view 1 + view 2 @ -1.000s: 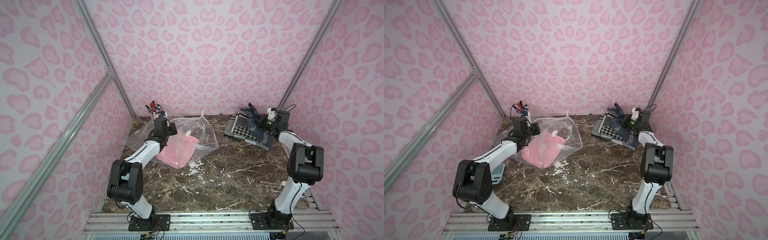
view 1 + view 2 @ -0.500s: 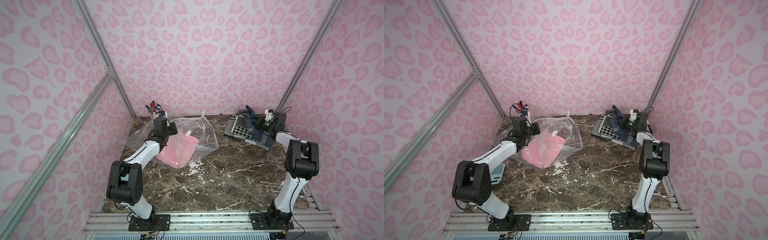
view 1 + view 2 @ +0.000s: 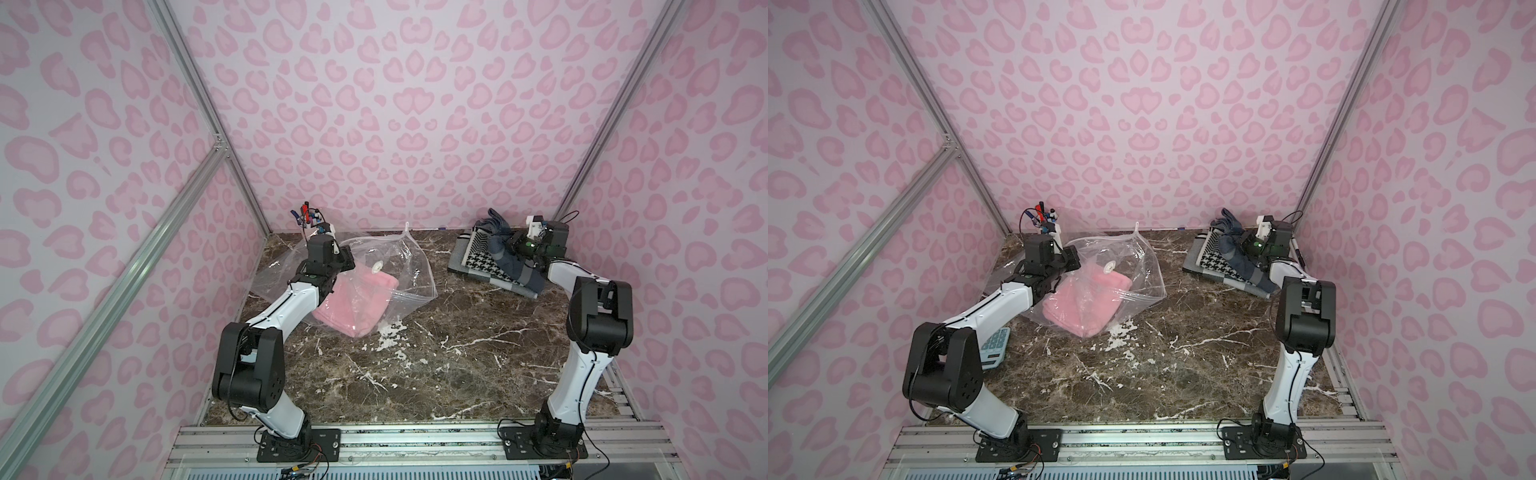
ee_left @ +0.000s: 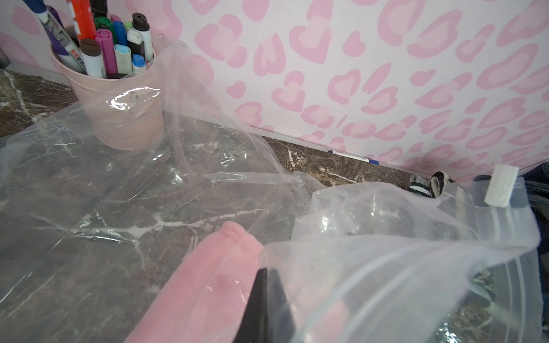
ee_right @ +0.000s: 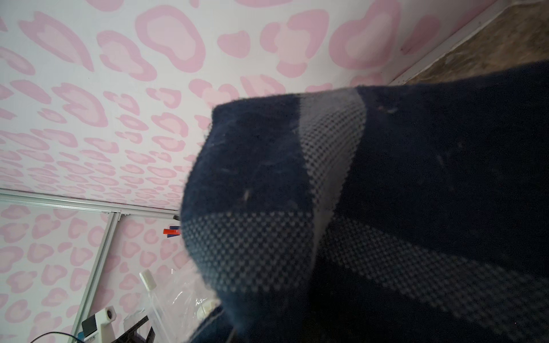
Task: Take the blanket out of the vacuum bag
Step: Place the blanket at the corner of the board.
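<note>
My right arm (image 3: 598, 316) is swinging farther left than a second ago, right pincer (image 3: 513, 246) clamping the navy blanket (image 3: 505, 259) at 2 o'clock. The left pincer (image 4: 264, 285) is pinching the vacuum bag (image 3: 409, 266) at 10, pink blanket (image 3: 357, 303) inside. I'm worrying that tugging topples the marker cup (image 4: 89, 81).

A pink cup (image 4: 86, 89) of markers (image 4: 101, 44) stands in the marble table's (image 3: 415, 374) back left corner. A calculator (image 3: 994, 347) lies by the left edge. Back right, a navy cloth (image 3: 511, 266) drapes over a houndstooth cloth (image 3: 482, 259). 1 pen (image 4: 353, 156) lies along the back wall (image 3: 395, 104).
</note>
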Controlling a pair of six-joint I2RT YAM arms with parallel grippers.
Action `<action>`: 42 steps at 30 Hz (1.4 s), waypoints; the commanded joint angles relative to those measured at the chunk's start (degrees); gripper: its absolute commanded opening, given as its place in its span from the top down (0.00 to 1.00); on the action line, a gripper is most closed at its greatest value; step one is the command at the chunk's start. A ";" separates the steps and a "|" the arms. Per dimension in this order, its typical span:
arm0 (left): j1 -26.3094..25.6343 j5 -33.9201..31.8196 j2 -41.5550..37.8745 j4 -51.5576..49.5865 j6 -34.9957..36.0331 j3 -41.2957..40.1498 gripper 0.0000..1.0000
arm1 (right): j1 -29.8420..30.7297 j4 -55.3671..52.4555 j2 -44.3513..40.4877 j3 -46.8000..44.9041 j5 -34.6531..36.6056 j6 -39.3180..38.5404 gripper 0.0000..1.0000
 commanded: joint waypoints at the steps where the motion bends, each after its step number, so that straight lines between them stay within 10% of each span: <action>1: -0.02 0.42 -0.46 0.20 0.39 -0.22 0.96 | 0.17 1.00 -0.80 1.20 0.25 -0.92 1.00; 27: -0.01 1.31 -0.71 0.42 0.65 -0.96 0.96 | 4.23 -0.96 7.96 7.51 3.04 0.95 0.99; 34: -0.01 1.74 -0.31 0.68 0.39 -1.21 0.96 | 4.87 18.28 6.63 3.12 -5.75 6.18 0.46; 42: -0.06 2.64 0.84 1.26 -0.31 -1.08 0.96 | 4.47 4.62 0.15 2.77 -3.13 -1.95 0.32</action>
